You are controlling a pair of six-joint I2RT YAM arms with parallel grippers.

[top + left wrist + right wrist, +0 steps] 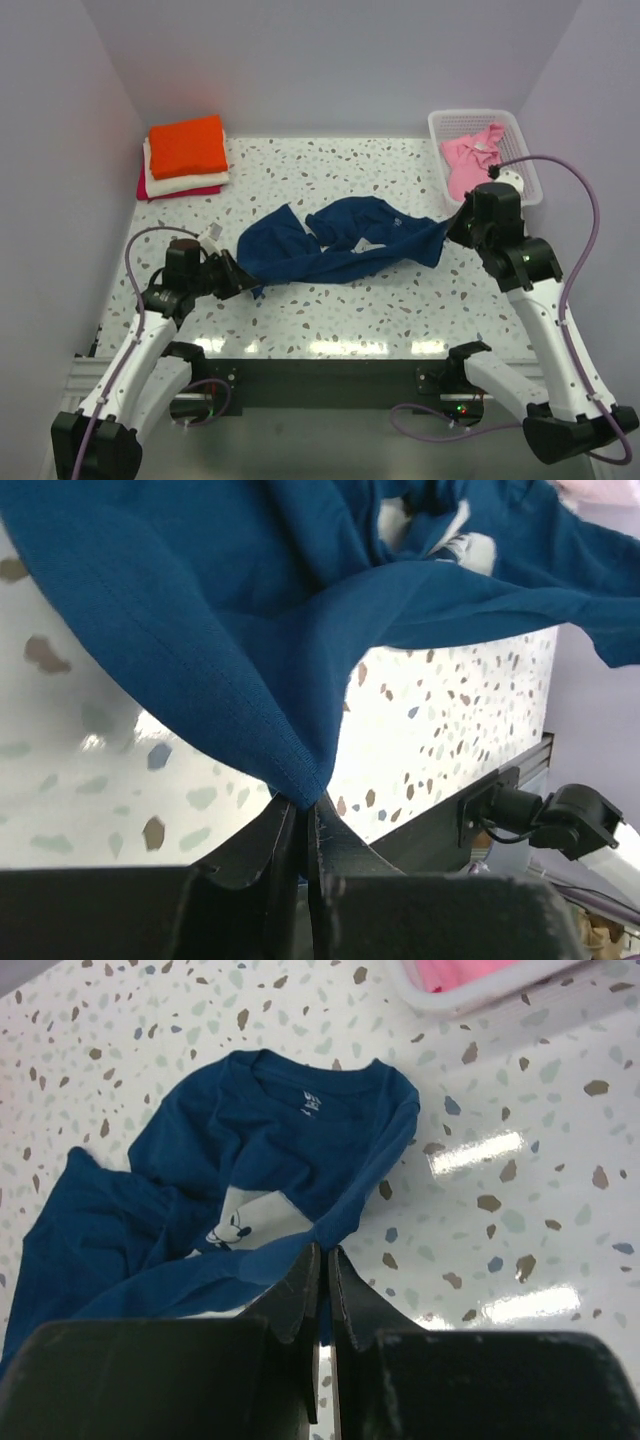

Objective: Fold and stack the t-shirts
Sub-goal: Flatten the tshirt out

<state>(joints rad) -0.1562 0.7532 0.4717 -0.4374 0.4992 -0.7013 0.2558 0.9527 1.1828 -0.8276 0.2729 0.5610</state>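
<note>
Navy t-shirt [340, 245] lies crumpled across the middle of the worktop [350, 310], strung out from side to side. Left fingers [262, 852] are pinched nearly shut on one bunched end and right fingers [298, 1290] on the opposite end near the collar, likely to pull it flat for folding.

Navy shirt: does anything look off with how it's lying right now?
Yes. The navy shirt is twisted and bunched into a crumpled band, strung between the left claw and right claw, which each pinch an edge. It isn't lying flat for folding. Nothing looks torn.
</note>
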